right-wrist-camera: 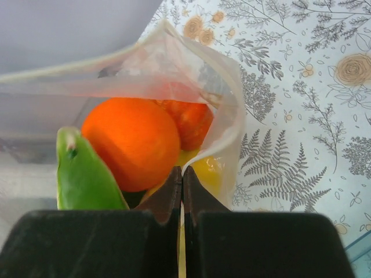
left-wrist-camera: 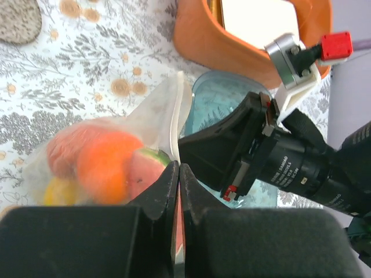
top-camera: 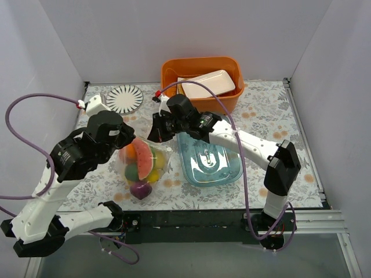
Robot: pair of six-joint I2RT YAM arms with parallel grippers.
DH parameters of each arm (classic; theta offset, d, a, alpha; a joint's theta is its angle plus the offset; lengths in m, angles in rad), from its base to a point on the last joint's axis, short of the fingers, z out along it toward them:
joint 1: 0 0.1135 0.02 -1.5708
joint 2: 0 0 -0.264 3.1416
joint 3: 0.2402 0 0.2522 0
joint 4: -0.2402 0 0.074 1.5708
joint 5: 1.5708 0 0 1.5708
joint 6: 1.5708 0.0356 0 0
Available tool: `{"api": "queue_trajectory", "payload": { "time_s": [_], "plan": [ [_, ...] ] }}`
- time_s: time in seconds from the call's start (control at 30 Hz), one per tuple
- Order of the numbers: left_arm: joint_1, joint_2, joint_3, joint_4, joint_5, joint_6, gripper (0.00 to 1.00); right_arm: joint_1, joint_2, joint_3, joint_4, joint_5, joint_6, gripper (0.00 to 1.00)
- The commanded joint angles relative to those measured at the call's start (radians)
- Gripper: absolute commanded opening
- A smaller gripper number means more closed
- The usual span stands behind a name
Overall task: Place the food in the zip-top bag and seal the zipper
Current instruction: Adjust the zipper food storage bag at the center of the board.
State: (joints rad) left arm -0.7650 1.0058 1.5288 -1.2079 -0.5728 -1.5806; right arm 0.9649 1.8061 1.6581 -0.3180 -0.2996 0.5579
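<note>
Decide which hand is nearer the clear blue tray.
Right. The right hand pinches the edge of the zip-top bag beside the clear blue tray; the left hand pinches that edge too, farther off, with the right hand between it and the tray.

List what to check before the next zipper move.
1. Food inside bag: ok, the fruits seen all lie within it.
2. Left gripper shut on zipper: ok.
3. Right gripper shut on bag edge: ok.
4. Zipper pressed closed between the grippers: cannot tell.
5. Fruit clear of the seal line: cannot tell; orange sits close to the right gripper.
</note>
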Motion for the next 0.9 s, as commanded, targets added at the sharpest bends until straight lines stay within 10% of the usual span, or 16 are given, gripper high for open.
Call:
{"api": "queue_trajectory", "payload": {
  "time_s": [0.0, 0.27, 0.87],
  "plan": [
    [0.003, 0.062, 0.025, 0.01, -0.053, 0.068, 0.0, 0.0, -0.091, -0.082, 0.112, -0.021, 0.045, 0.01],
    [0.01, 0.163, -0.315, 0.286, 0.204, 0.129, 0.0, 0.0, -0.244, -0.377, 0.211, 0.039, 0.097, 0.01],
    [0.01, 0.197, -0.404, 0.604, 0.545, 0.183, 0.12, 0.0, -0.488, -0.692, 0.273, 0.284, 0.195, 0.01]
  ]
}}
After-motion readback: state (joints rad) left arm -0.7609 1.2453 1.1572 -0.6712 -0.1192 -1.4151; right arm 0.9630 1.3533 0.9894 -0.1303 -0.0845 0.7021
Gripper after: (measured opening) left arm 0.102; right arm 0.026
